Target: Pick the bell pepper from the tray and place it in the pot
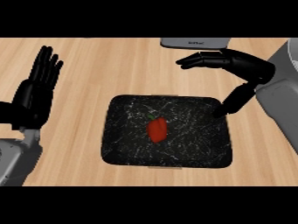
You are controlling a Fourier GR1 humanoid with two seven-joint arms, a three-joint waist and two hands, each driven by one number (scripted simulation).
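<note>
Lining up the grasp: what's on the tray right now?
Only the red bell pepper, lying near the middle of the dark tray. The right hand covers part of the tray's right edge.

You see two smooth pale grey forearms, each ending in a matte black left hand [35, 94] and right hand [238, 65] with slender segmented fingers.

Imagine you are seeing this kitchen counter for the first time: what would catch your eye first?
The red bell pepper stands out, lying near the middle of the dark speckled tray. Above the tray's right edge hangs the right hand, thumb pointing down. The left hand rests open at the view's left.
</note>
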